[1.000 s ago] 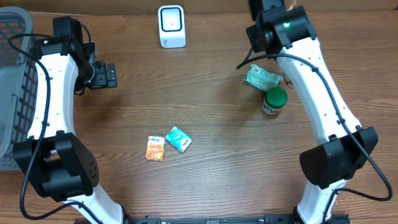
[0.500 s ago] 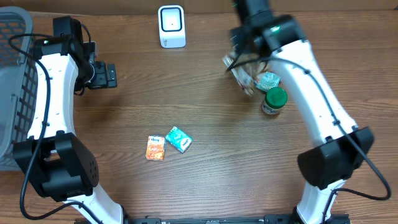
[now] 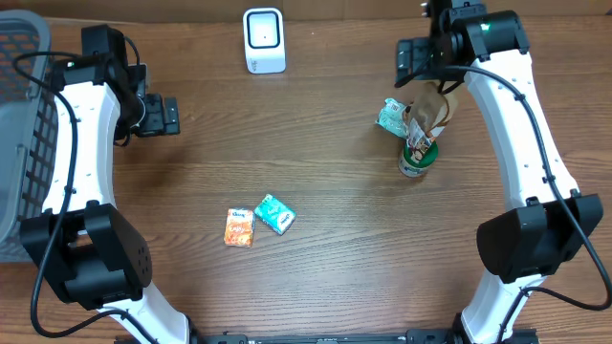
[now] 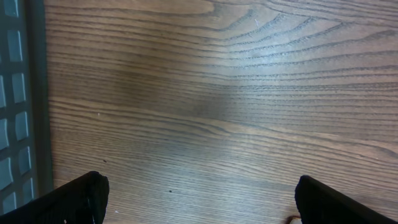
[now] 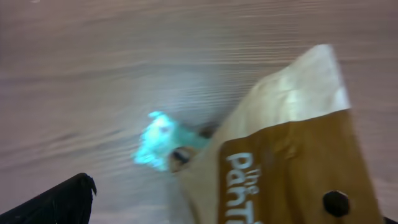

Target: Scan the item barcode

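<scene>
Hovering with the brown pouch (image 3: 429,111) hanging on — right claw (image 3: 425,84) spread wide, nothing pinched, likely trying to shake it off. Pouch hangs above the green-lidded jar (image 3: 418,158), well apart from the scanner (image 3: 264,40). Left claw (image 4: 199,200) released too — idle near the basket (image 3: 29,43).

A dark brown wooden table (image 3: 316,143) with wavy grain fills the scene. Soft, even light leaves a pale sheen on the wood. A grey mesh basket (image 3: 19,124) sits at its left edge. A paler tan strip (image 3: 172,8) runs along the far side.
</scene>
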You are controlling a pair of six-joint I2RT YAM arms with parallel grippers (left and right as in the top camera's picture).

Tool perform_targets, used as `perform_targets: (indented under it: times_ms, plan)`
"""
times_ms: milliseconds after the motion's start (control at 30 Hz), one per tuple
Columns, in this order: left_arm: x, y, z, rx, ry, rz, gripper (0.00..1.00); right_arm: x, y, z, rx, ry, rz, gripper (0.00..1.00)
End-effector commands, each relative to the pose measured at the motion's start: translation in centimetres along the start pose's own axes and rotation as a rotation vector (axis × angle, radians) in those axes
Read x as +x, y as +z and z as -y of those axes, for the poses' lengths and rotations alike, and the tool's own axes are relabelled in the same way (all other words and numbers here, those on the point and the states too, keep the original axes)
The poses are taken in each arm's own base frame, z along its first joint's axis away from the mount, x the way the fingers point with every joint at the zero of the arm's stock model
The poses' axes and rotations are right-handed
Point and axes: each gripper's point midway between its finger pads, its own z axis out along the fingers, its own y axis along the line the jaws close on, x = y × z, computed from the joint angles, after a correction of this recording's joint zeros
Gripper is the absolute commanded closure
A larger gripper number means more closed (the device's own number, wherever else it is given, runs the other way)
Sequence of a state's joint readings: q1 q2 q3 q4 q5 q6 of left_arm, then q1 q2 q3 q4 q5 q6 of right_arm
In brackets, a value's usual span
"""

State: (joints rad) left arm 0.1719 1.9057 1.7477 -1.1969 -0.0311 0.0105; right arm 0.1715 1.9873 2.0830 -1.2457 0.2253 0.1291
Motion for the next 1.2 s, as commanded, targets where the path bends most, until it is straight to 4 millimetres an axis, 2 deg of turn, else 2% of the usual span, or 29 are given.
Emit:
perform_targets:
  times_ms: [0,167,233,300,333,400,467,500,767,800,833,867,900,1067,1167]
  plan:
    - [-0.5,-0.8,-0.2,-0.004,0.008,0.027,0.00,-1.1,-1.4,2.2,0.125,0.088,0.069,0.00]
    - [-0.5,-0.8,-0.2,-0.003,0.008,0.027,0.01,-0.6,-1.3,-1.3,-0.075,-0.011,0.034,0.00]
    - [-0.5,-0.8,-0.2,-0.004,0.008,0.027,0.00,-0.4,-1.3,-1.9,-0.112,-0.031,0.023,0.00]
    - [-0.5,-0.8,-0.2,-0.004,0.008,0.027,0.00,-0.3,-1.3,-1.7,-0.108,-0.029,0.019,0.07]
    - [-0.5,-0.8,-0.2,-0.004,0.008,0.027,0.00,-0.4,-1.3,-1.5,-0.099,-0.028,0.020,0.15]
    - [-0.5,-0.8,-0.2,-0.003,0.008,0.027,0.00,-0.5,-1.2,-0.8,-0.059,-0.027,0.028,0.58]
    - [-0.5,-0.8,-0.2,-0.003,0.008,0.027,0.01,-0.7,-1.1,0.1,-0.005,-0.025,0.038,0.91]
    - [-0.5,-0.8,-0.2,-0.004,0.008,0.027,0.00,-0.8,-1.2,0.5,0.017,-0.024,0.042,0.96]
    - [-0.5,-0.8,-0.2,-0.003,0.008,0.027,0.00,-0.7,-1.2,0.0,-0.001,-0.025,0.039,0.96]
    - [-0.5,-0.8,-0.2,-0.004,0.008,0.027,0.00,-0.6,-1.2,-0.2,-0.016,-0.026,0.036,0.78]
    - [-0.5,-0.8,-0.2,-0.004,0.008,0.027,0.00,-0.6,-1.2,-0.5,-0.030,-0.027,0.034,0.35]
    - [-0.5,-0.8,-0.2,-0.004,0.008,0.027,0.01,-0.5,-1.2,-0.7,-0.042,-0.027,0.031,0.05]
    - [-0.5,-0.8,-0.2,-0.004,0.008,0.027,0.00,-0.5,-1.2,-0.9,-0.057,-0.027,0.029,0.00]
    - [-0.5,-0.8,-0.2,-0.004,0.008,0.027,0.00,-0.6,-1.3,-1.1,-0.066,-0.112,0.037,0.00]
    - [-0.5,-0.8,-0.2,-0.004,0.007,0.027,0.00,-0.8,-1.4,-0.6,-0.007,-0.179,0.049,0.00]
